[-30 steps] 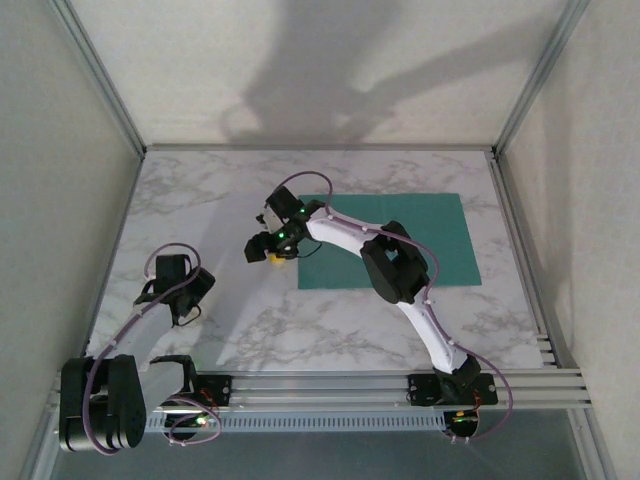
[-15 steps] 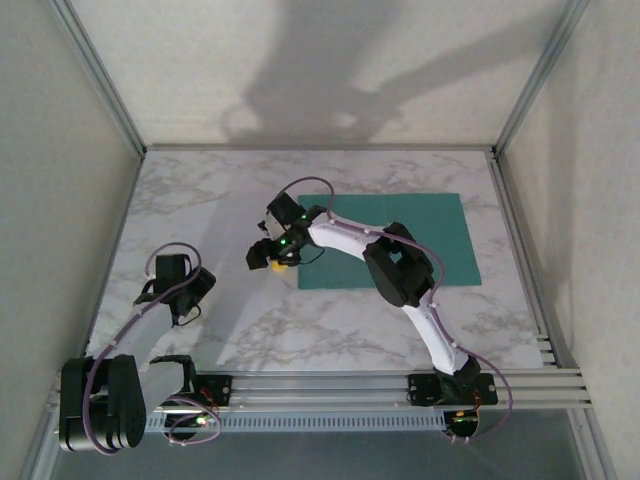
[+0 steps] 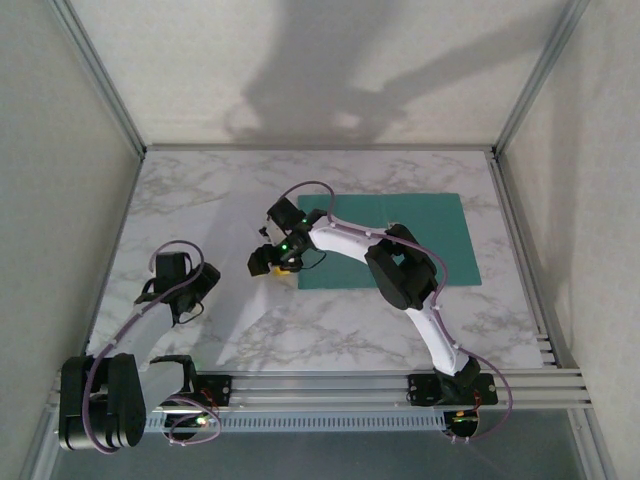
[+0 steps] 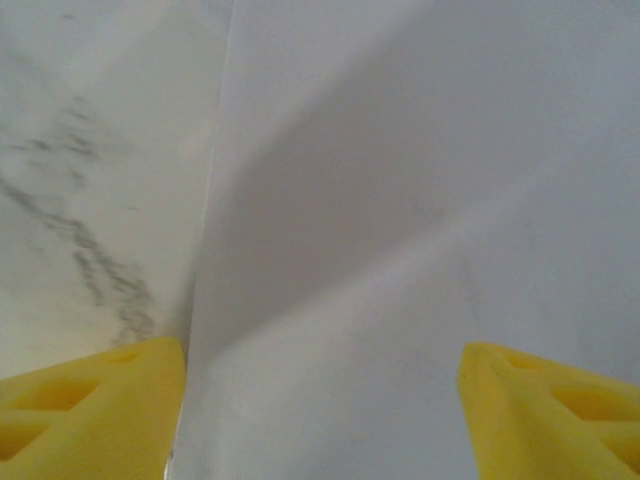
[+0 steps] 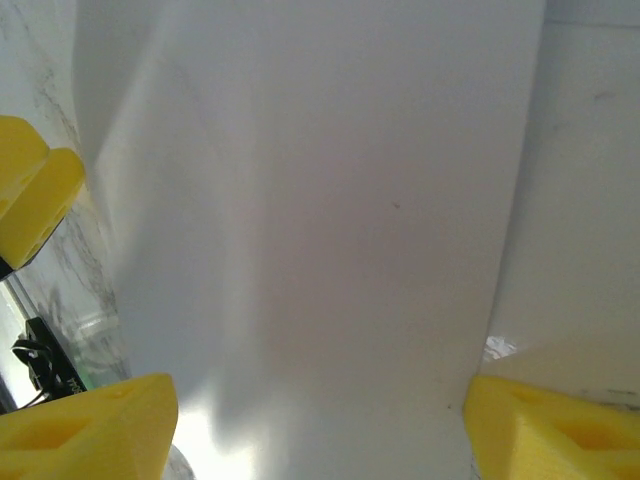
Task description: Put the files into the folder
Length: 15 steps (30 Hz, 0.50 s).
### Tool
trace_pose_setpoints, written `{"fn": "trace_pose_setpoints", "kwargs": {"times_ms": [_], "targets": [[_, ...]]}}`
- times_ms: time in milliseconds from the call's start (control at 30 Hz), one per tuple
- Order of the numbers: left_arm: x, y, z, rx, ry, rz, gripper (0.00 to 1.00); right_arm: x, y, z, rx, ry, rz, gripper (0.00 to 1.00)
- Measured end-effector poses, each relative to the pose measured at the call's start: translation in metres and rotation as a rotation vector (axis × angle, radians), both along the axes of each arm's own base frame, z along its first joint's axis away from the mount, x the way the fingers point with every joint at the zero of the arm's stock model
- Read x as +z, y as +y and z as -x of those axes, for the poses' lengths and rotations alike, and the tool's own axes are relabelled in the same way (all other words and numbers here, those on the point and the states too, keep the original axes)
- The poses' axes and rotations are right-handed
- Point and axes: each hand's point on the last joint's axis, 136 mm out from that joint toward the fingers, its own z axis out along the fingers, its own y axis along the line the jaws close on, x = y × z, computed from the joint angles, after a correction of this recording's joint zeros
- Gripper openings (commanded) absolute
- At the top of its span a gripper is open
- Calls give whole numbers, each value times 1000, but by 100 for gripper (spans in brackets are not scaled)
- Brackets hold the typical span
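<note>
A white sheet of the files (image 4: 400, 230) lies under my left gripper (image 4: 320, 425), its left edge running along the marble. That gripper is open, one yellow fingertip (image 4: 90, 410) over the sheet's edge and the other over the paper. My right gripper (image 5: 320, 430) is also open above a white sheet (image 5: 320, 200), which spans the whole gap between its fingertips (image 5: 555, 430). From above, the teal folder (image 3: 430, 235) lies flat at the back right. The right gripper (image 3: 268, 262) hangs just off the folder's left edge. The left gripper (image 3: 188, 292) is further left and nearer.
The marble table (image 3: 350, 330) is boxed in by pale walls with metal posts, and a rail (image 3: 330, 385) runs along the near edge. The right arm (image 3: 400, 265) crosses over the folder. A yellow part (image 5: 35, 200) shows at the left edge of the right wrist view.
The right gripper has slid a little toward the near side, off the folder's left edge. The left gripper has shifted slightly. Both stay open.
</note>
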Motion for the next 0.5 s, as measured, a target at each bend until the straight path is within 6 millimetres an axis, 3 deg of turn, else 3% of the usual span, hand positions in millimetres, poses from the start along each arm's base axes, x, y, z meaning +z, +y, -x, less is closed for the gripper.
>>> {"fn": "trace_pose_setpoints", "kwargs": {"times_ms": [300, 500], "targets": [[5, -8, -5, -31, -31, 38, 74, 0, -2, 2, 0, 0, 4, 78], [6, -9, -6, -34, -34, 41, 75, 2, -2, 4, -8, 10, 1, 84]]}}
